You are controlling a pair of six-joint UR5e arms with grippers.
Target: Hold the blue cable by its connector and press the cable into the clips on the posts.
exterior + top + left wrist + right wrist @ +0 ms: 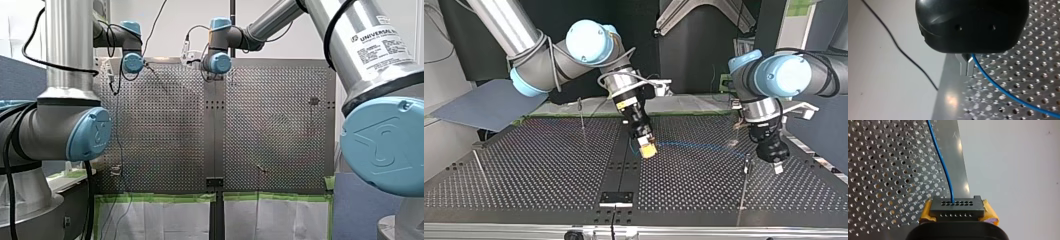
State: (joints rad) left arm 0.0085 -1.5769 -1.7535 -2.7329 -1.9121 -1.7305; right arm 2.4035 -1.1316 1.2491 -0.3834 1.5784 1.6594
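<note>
Midway over the perforated bench, my right gripper hangs near the centre of the top view, its fingers clamped on the black connector. From the right wrist, the yellow pads are seen pressing on the connector's two short ends. The blue cable leaves a hole in the connector's upper row and runs ahead of the gripper, above the bench.

From across the bench the cable shows as a thin, shallow arc clear of the surface. It stretches from the connector toward 3 o'clock as far as my left gripper, which hangs at about 3 o'clock in the top view, near the bench's side edge. The left wrist camera shows that black gripper's metal fingers drawn together on the cable and pointing down at the bench. The cable comes out at their root and sweeps off beside the gripper over the holes.

Three thin posts stand on the bench. The far post is at 10 o'clock from my right gripper. The side post is out at 9 o'clock near the bench's edge. The near post is at 7 o'clock from my left gripper, just beside it. The cable's arc passes close by the near post's top, but whether it touches there cannot be told, and the clips are too small to make out.

In the front view, my left arm and my right arm both reach out over the bench.
</note>
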